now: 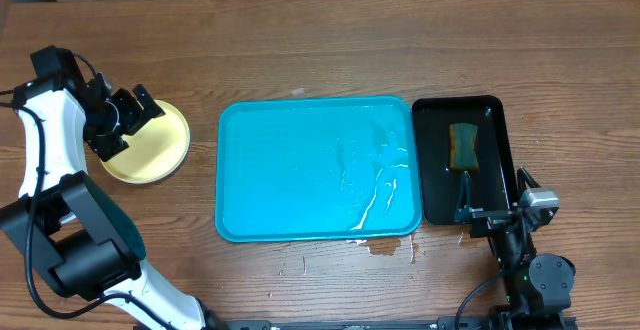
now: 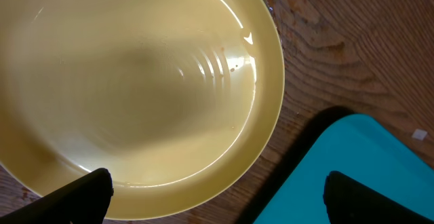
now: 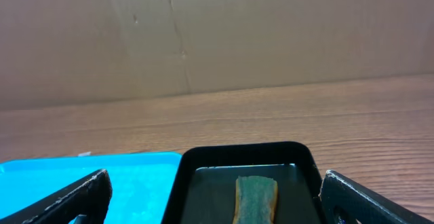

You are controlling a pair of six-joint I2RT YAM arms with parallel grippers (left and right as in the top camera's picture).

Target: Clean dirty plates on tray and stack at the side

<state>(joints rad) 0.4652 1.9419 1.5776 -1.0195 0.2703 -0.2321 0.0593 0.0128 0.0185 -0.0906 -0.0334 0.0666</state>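
- Hovering near the left edge of the tabletop, the left gripper [image 1: 135, 125] sits over a pale yellow plate [image 1: 150, 148].
- Its fingers [image 2: 81, 195] are spread wide, with nothing pinched between them. In the left wrist view they frame the near rim of the plate [image 2: 135, 81] and a corner of the tray [image 2: 359, 156].
- Whether either finger touches the plate cannot be told.
- The plate rests on the bare wood, just beside the tray's left side but apart from it. Its glazed face is shiny, with a few tiny brown specks near the inner ring. From above it reads as a single plate, and whether others lie under it cannot be told.
- The bright blue tray [image 1: 235, 220] lies flat in the middle of the tabletop, long sides parallel to the near edge. Wet streaks glisten on its right half.
- A small puddle [image 1: 385, 246] marks the wood just off the tray's near rim.
- A narrow black tray [image 1: 500, 120] lies just beside the blue tray, towards the right edge of the tabletop.
- A green and yellow sponge [image 1: 463, 145] lies inside the black tray.
- The right gripper [image 1: 490, 198] hangs well above the near end of the black tray, close to the near right corner of the tabletop. Its fingers [image 3: 71, 198] stand wide apart and hold nothing, and the sponge [image 3: 256, 197] lies ahead of them.
- A brown cardboard wall [image 3: 217, 34] stands beyond the far edge.
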